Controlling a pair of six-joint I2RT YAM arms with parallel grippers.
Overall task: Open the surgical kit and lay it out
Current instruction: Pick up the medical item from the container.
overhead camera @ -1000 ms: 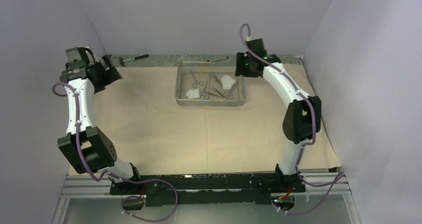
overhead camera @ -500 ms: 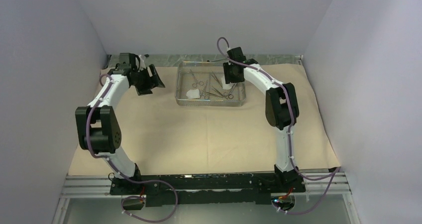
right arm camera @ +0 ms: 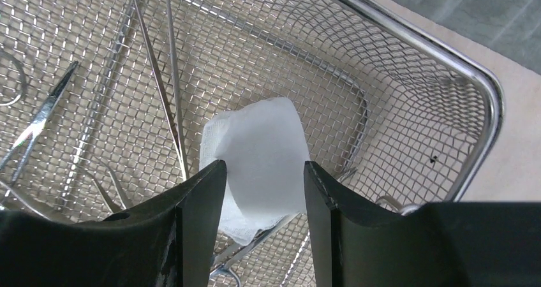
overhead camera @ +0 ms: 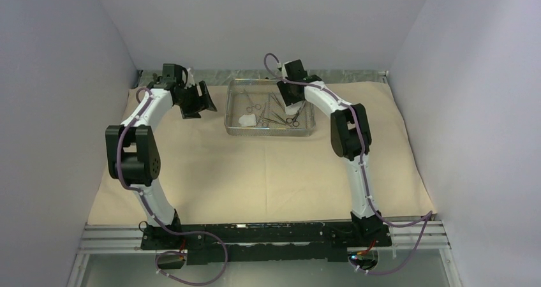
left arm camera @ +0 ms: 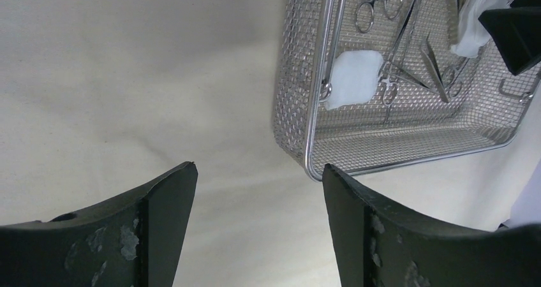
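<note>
Surgical kit, part unpacked. Wrap sheet point(overhead camera: 255, 172): tan, lying opened and flat over most of the table, so the opening step reads as done. Wire-mesh tray point(overhead camera: 268, 134): rectangular, steel, standing on the far middle of the sheet, contents not yet removed. Contents: ring-handled clamps point(left arm camera: 403, 44) and other slim steel instruments lying crossed on the mesh floor. One gauze pad point(right arm camera: 261, 153) sits at the tray's right end, propped partly on an instrument. A second gauze pad point(left arm camera: 355, 78) lies flat at the left end. A third pad cannot be made out. Right gripper point(right arm camera: 263, 166): lowered into the right end of the tray, fingers apart and straddling the propped pad. The pad's edges pass behind both fingers, and no pinch on it shows. Left gripper point(left arm camera: 258, 167): fingers wide apart with nothing between them, hanging over bare sheet just left of the tray's near-left corner. Step in hand, by judgement: laying out, beginning with the right-end pad. Next move calls for the right fingers to come together on the pad alone, without catching the instrument beneath or the mesh. The pad then needs lifting clear of the tray wall to a bare part of the sheet.
</note>
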